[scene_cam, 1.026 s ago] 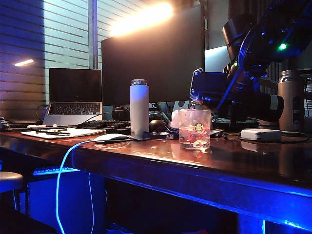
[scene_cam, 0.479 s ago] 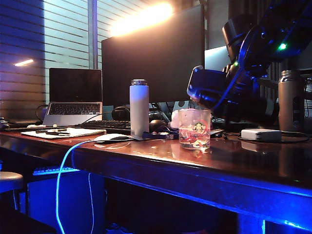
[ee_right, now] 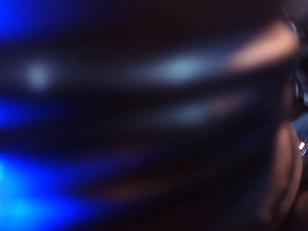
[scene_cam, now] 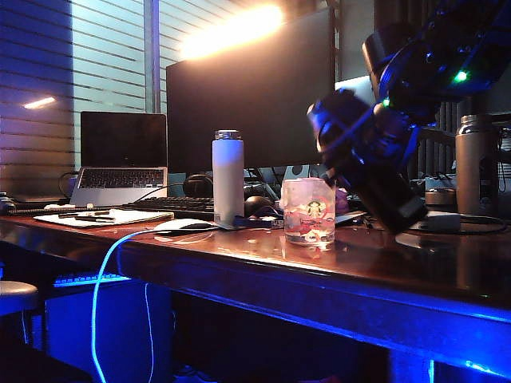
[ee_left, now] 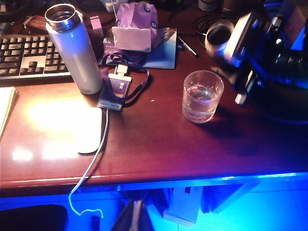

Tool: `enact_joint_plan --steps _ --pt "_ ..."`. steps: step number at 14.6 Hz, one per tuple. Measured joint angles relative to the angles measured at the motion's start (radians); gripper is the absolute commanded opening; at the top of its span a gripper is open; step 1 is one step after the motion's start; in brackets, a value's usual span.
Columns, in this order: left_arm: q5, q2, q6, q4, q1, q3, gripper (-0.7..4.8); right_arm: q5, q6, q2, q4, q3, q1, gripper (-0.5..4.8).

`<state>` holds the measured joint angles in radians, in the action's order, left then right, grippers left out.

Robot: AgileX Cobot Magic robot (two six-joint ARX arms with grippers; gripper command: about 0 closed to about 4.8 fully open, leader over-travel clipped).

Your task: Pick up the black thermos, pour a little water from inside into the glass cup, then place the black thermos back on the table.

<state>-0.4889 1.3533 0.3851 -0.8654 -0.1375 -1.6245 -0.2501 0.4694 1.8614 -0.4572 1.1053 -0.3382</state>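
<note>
Thermos [scene_cam: 374,169] is off the desk [scene_cam: 239,257], tilted, open mouth up-left and base down-right. It's clamped in my right tool [ee_left: 243,57], which hangs over the desk's right side. The cup [scene_cam: 309,210] stands upright on the desk just left of the thermos, with a little water in it, and I see no contact between them. Right wrist view is dark blur, unreadable. Left tool is shut and empty. The white bottle [scene_cam: 227,175] stands further left, with a mouse [ee_left: 90,130] in front of it and a monitor [scene_cam: 247,96] behind.
</note>
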Motion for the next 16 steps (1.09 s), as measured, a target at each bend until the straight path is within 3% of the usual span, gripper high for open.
enact_joint_plan --steps 4,8,14,16 --pt "0.0 0.0 0.0 0.0 0.0 0.0 -0.03 -0.006 -0.23 -0.013 0.001 0.0 0.055 0.12" --pt "0.0 0.0 0.0 0.0 0.0 0.0 -0.03 0.036 -0.324 -0.064 -0.01 -0.005 0.119 0.12" --pt "0.0 0.0 0.0 0.0 0.0 0.0 -0.03 0.126 -0.343 -0.129 -0.285 -0.22 0.161 0.12" --pt "0.0 0.0 0.0 0.0 0.0 0.0 -0.03 0.141 -0.404 -0.129 -0.332 -0.269 0.158 0.12"
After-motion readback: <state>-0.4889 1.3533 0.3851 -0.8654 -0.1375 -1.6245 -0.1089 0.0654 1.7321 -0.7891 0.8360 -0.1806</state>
